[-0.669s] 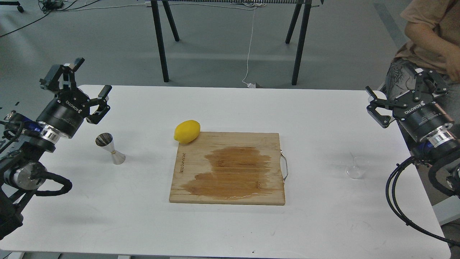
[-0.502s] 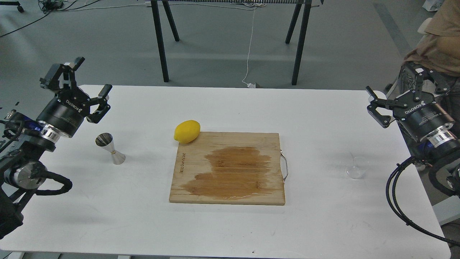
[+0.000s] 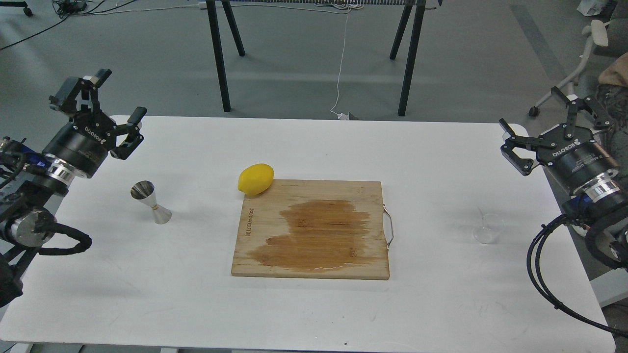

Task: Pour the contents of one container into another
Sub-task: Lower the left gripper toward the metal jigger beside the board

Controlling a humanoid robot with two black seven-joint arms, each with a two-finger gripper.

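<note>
The steel jigger (image 3: 150, 202) stands upright on the white table at the left, a little tilted in view. Above and left of it my left gripper (image 3: 120, 95) hangs open, holding nothing. The small clear glass cup (image 3: 487, 228) stands near the table's right edge. My right gripper (image 3: 532, 113) is open above and to the right of the cup, well apart from it. Whether the cup holds liquid cannot be made out.
A wooden cutting board (image 3: 314, 230) with a dark wet patch and a metal handle lies mid-table. A yellow lemon (image 3: 255, 179) rests at its far left corner. Black table legs (image 3: 218, 54) stand on the floor behind, and an office chair (image 3: 584, 59) is at far right.
</note>
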